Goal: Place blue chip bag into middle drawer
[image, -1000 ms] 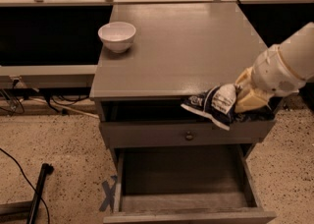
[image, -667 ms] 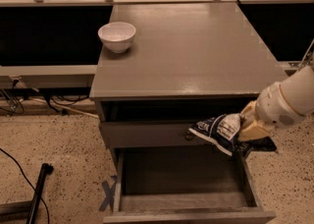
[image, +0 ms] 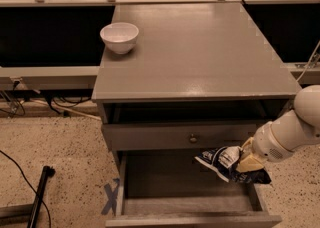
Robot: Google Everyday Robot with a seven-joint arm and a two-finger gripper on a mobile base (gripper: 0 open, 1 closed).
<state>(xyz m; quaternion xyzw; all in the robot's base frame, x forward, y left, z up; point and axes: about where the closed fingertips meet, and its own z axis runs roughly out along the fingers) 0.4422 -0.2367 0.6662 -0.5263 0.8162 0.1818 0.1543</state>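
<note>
The blue chip bag (image: 223, 161) is a crumpled dark-blue foil bag with white patches. It hangs over the right side of the open middle drawer (image: 165, 184), a wide shallow grey box pulled out below the cabinet. My gripper (image: 245, 163) comes in from the right on a white arm and is shut on the bag's right end. The bag is above the drawer floor, not resting on it.
A white bowl (image: 119, 37) stands at the back left of the grey cabinet top (image: 200, 52). A closed drawer front with a round knob (image: 193, 139) sits above the open drawer. A dark pole (image: 39, 197) and blue tape (image: 110, 194) lie on the speckled floor at left.
My gripper has carried the bag down from the cabinet top's front right edge, past the upper drawer front, to just over the open drawer.
</note>
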